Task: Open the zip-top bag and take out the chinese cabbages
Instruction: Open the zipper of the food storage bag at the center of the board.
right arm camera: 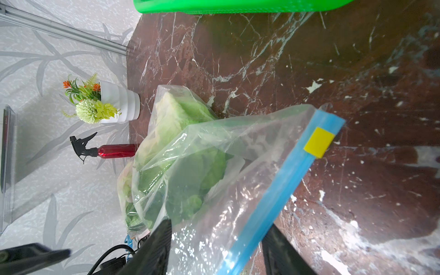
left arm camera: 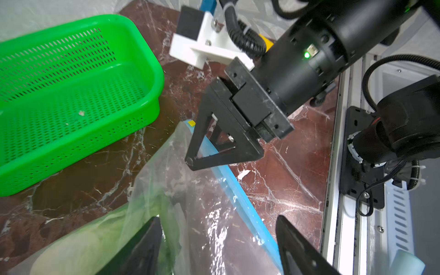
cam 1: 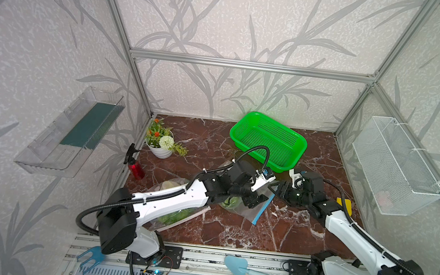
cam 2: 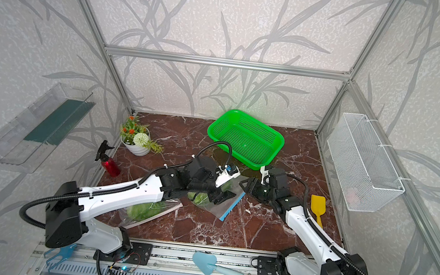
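Chinese cabbages (right arm camera: 181, 166) lie inside the clear zip-top bag (right arm camera: 262, 133) on the marble table (cam 1: 231, 229) beside the green basket (cam 1: 267, 140), and I see my left gripper (left arm camera: 217, 217) and right gripper (right arm camera: 220, 222) both spread wide over it.

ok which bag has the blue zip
The bag nearer the green basket; the other bag, under the left arm, has a pale edge.

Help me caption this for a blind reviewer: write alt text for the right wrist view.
A clear zip-top bag holding chinese cabbages lies on a red-brown marble table, its blue zip strip, yellow slider at the far end, running into the open right gripper. Beyond are potted flowers and a red spray bottle; a green basket edges the frame.
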You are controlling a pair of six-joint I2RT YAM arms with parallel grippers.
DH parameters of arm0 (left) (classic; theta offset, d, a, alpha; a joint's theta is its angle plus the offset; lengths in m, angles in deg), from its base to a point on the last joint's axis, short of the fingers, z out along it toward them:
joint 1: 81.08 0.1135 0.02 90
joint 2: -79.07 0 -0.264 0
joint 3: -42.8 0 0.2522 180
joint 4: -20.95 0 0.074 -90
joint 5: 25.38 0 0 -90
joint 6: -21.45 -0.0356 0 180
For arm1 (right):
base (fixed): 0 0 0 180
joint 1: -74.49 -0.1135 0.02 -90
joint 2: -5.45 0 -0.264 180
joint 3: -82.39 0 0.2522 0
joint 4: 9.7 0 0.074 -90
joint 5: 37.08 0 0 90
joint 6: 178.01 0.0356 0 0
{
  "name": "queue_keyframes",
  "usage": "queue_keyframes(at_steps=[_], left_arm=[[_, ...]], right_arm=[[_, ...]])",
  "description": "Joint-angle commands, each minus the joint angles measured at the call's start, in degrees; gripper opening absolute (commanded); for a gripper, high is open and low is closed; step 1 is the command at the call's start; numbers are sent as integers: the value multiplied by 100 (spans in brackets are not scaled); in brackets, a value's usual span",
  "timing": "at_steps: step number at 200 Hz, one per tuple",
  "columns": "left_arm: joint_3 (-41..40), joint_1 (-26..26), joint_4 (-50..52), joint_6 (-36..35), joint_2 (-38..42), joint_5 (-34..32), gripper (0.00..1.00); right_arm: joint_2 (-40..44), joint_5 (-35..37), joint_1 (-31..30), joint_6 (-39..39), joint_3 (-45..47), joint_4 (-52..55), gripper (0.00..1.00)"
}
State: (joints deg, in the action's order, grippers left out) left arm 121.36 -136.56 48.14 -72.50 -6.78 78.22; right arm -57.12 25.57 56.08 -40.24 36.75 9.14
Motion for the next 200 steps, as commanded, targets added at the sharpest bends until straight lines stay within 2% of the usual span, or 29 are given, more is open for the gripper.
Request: queue_keyframes(at_steps=[1,30,67,104,172,200], left_arm=[[152,20,575,226,-225,109,70],[111,20,540,344,-190,-346,70],[43,20,390,421,-154,-587,70],[44,20,342,373,-121,-719,70],[-43,22,253,324,-3,-910,70],[-75,20,187,324,26,-965,71]], right_arm=[[-35,-177,13,227,139,-544,61],[31,-148,15,225,-20,-325,66],[236,40,22,100,-146,282,73],[649,115,31,110,-148,599,74],[500,-156,29,288,-4,276,71],[263,-369,-7,709,220,-536,67]])
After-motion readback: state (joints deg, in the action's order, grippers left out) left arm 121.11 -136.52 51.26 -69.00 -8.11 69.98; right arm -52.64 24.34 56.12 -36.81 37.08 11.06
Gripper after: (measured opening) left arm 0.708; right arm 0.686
